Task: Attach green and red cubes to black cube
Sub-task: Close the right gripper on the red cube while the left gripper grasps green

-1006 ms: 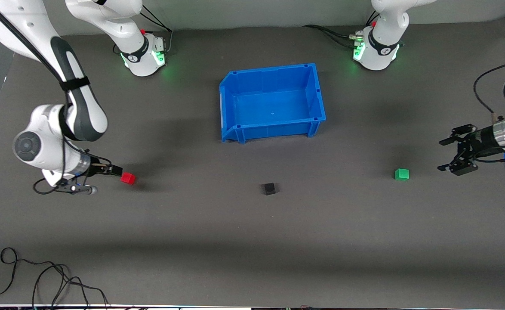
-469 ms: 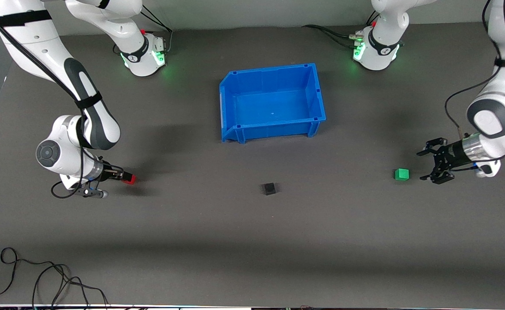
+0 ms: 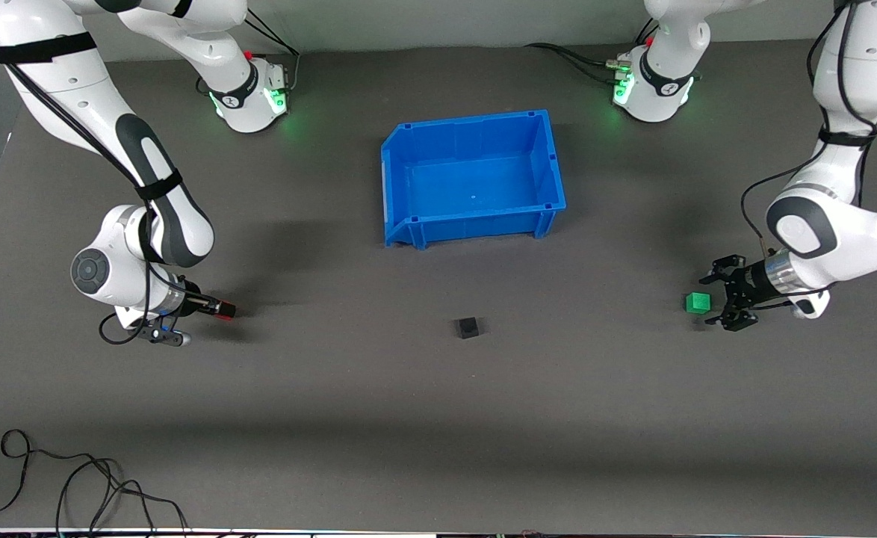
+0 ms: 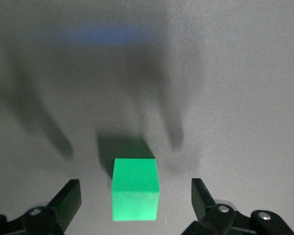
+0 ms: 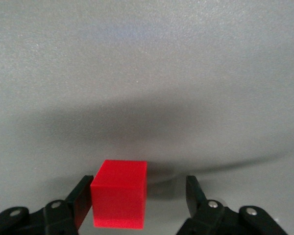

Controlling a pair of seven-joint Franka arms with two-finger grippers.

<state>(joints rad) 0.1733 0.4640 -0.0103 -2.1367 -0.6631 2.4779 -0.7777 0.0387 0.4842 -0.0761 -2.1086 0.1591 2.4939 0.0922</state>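
The red cube (image 3: 225, 310) lies on the table (image 3: 438, 418) at the right arm's end, a plain bright solid with equal sides and so no long axis; in the right wrist view (image 5: 119, 194) it sits slightly turned, one face toward the wrist. The right gripper (image 3: 217, 307) is down at the table around it, jaws parted wider than the cube: one finger (image 5: 82, 198) is touching or nearly touching its side, the other (image 5: 195, 195) stands clear of it. It is not clamped.

The black cube (image 3: 468, 327) sits well apart from both grippers, between them, and nearer the front camera than the blue bin (image 3: 550, 161). It is matte and turned a little askew.

The green cube (image 3: 698, 302) rests on the table at the left arm's end, bright and plain, nearly square to the wrist (image 4: 135, 189). The left gripper (image 3: 722, 302) is low just beside it, spread wide; both fingers (image 4: 67, 199) flank the cube with clear gaps, touching nothing and holding nothing.
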